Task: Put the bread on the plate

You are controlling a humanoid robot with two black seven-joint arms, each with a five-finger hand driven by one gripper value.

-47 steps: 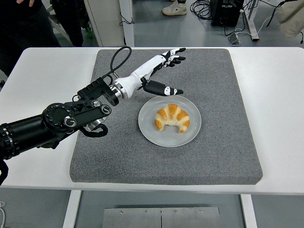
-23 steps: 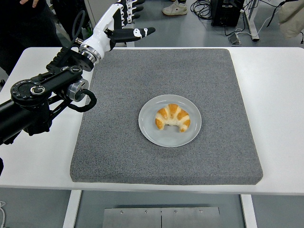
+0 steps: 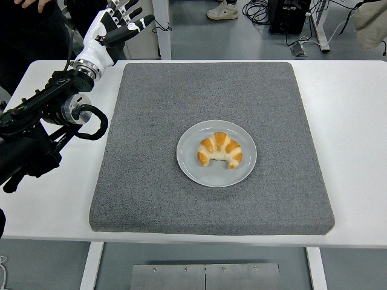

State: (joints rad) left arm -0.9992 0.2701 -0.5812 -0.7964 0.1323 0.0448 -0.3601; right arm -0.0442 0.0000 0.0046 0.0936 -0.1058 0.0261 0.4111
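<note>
A golden croissant [image 3: 219,150] lies on a round grey plate [image 3: 192,166] in the middle of the grey mat [image 3: 151,181]. My left hand [image 3: 119,21] is raised beyond the table's far left corner, well away from the plate. Its fingers are spread and hold nothing. The black left arm [image 3: 42,121] runs in from the left edge over the white table. The right arm is not in view.
The grey mat covers most of the white table [image 3: 357,151]. A person in dark clothes [image 3: 30,30] stands at the top left, close behind my left hand. Cables and table legs show on the floor beyond the far edge.
My left hand has drawn back from just above the plate, up and to the far left, past the mat's corner. The croissant and plate have not moved.
</note>
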